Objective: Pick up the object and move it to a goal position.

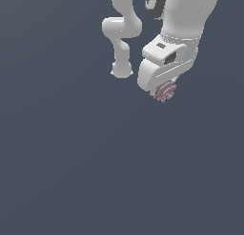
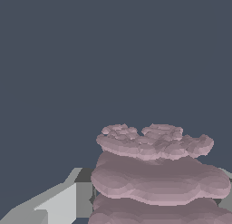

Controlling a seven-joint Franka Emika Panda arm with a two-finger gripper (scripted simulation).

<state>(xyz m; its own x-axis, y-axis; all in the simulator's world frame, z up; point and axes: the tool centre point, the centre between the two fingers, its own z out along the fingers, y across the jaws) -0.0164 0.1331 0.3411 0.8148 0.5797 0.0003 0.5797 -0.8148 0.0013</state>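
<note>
Count, both views:

- 1 robot arm (image 1: 178, 20), white, seen in the exterior view.
- 1 gripper (image 1: 164, 89) on that arm; its fingertips are hidden behind the head there, so fingers cannot be counted in that view.
- 1 grey finger (image 2: 50, 205) visible in the wrist view; a sliver of grey on the lump's far side may be the 2nd.
- 1 object (image 1: 165, 92), a dusty-pink ridged lump; the wrist view shows the same 1 (image 2: 156, 173), with 3 stacked lobed layers countable.

Matt dusty-pink ridged, lumpy object (image 1: 165, 92), smooth white plastic-looking tool (image 1: 159, 91), slight sheen
</note>
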